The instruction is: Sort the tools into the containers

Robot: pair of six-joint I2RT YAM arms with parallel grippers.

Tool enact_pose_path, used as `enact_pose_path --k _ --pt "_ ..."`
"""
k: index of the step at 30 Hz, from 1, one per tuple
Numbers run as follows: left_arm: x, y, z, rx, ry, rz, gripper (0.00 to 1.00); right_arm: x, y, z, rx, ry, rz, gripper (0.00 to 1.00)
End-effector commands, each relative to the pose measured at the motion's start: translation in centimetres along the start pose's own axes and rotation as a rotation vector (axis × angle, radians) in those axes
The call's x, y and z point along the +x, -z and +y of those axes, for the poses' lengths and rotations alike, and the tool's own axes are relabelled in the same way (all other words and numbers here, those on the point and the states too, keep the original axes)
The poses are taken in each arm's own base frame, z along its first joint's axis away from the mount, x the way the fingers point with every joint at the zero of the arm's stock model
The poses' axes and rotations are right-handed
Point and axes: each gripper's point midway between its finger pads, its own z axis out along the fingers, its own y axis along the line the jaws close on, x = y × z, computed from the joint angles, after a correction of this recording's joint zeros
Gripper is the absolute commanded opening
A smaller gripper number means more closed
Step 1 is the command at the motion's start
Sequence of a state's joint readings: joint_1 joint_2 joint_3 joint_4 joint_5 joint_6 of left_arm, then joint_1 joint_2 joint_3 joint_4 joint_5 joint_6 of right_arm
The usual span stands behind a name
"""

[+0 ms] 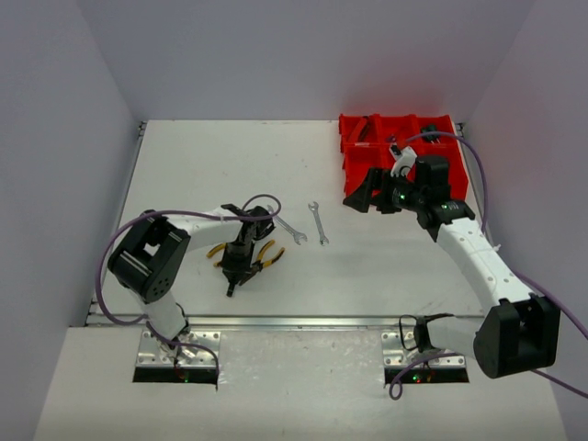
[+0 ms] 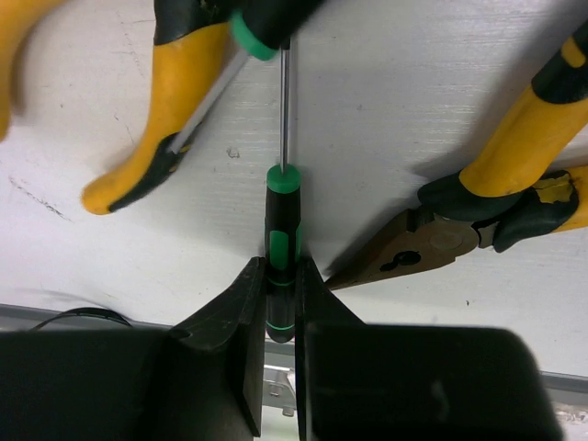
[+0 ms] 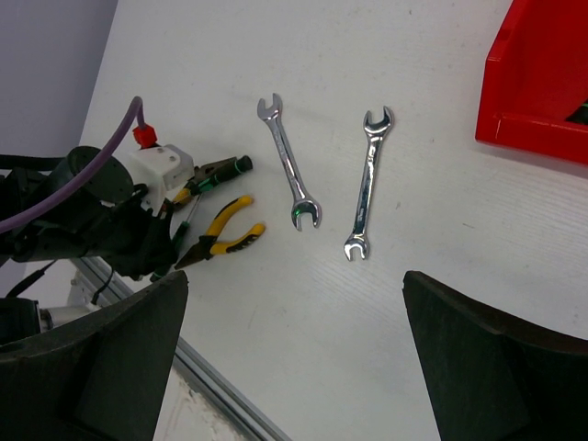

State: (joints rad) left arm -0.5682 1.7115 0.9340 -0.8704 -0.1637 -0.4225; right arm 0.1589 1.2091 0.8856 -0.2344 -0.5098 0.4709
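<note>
My left gripper [image 2: 280,273] is shut on the handle of a green and black screwdriver [image 2: 281,216], low over the table near its front edge; it also shows in the top view [image 1: 232,278]. A second green and black screwdriver [image 2: 262,23] lies just beyond. Yellow-handled pliers lie on either side, one pair on the left [image 2: 156,138] and one on the right [image 2: 496,197]. Two silver wrenches [image 1: 292,230] [image 1: 318,222] lie mid-table. My right gripper [image 1: 366,196] is open and empty, above the table beside the red bins [image 1: 432,170].
The red bins [image 3: 542,83] stand at the far right corner with dark tools inside. A metal rail [image 1: 294,322] runs along the table's front edge. The two wrenches [image 3: 288,163] [image 3: 367,184] lie between the arms. Grey walls close in the sides and back.
</note>
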Motion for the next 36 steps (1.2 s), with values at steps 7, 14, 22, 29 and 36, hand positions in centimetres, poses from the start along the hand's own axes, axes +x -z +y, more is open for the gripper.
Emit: enact_pose_path --k 7,14,22,29,36 --pt "-1.0 2.2 0.2 0.021 0.044 -0.12 0.0 -0.4 -0.7 2.1 -0.147 -0.014 -0.022 0.99" --pt "-1.4 6.8 -2.7 0.226 -0.041 -0.236 0.0 0.0 -1.7 5.3 -0.35 -0.082 0.035 0.99" --pt "-3.6 8.4 -1.6 0.164 0.014 -0.334 0.0 1.4 -4.1 9.5 -0.436 -0.068 0.129 0.99" --pt "-8.5 12.7 -1.6 0.168 0.155 -0.534 0.0 2.9 -6.5 10.6 -0.433 -0.147 0.143 0.99" --pt "-10.6 16.6 -1.3 0.19 0.181 -0.649 0.0 3.2 -7.0 10.8 -0.42 -0.171 0.144 0.99"
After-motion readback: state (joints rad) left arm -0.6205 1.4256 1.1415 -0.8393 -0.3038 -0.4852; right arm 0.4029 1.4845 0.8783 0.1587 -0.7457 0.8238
